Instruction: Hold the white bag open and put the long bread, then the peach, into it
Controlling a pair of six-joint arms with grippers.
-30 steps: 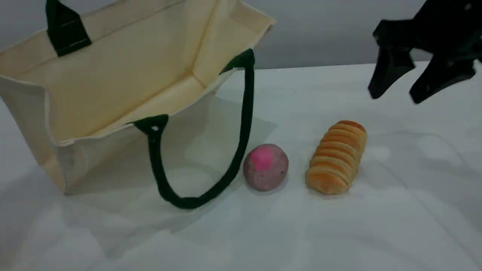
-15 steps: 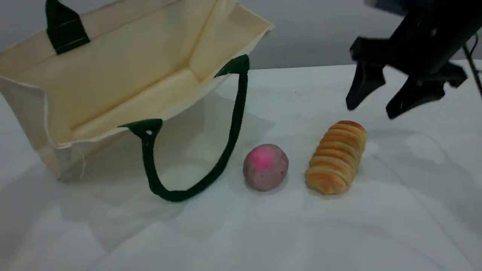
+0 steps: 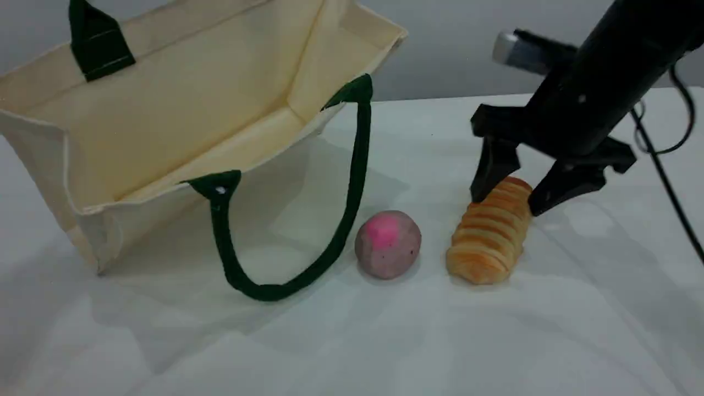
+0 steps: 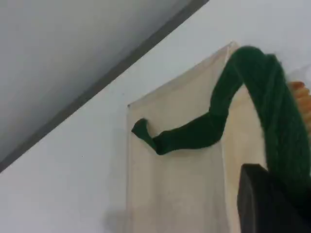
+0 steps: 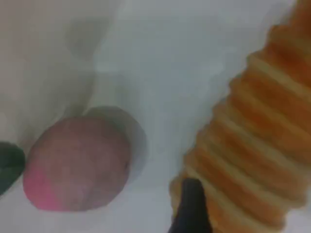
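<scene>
The scene view is showing the right gripper (image 3: pixel 507 204) standing open astride the far end of the long bread (image 3: pixel 491 236), which is lying right of the table's (image 3: pixel 550 341) middle. The peach (image 3: pixel 388 244) is sitting just beside it, on the left. The white bag (image 3: pixel 181 104) is gaping near the far left corner. Only the left wrist view is showing the left gripper (image 4: pixel 266 196), which is clamping the bag by its green strap (image 4: pixel 272 121).

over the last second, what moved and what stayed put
The black right gripper swung down and left; its open jaws now straddle the ridged golden-orange bread roll. The cream canvas tote bag swayed slightly. The roll and the round pinkish peach stayed put.
</scene>
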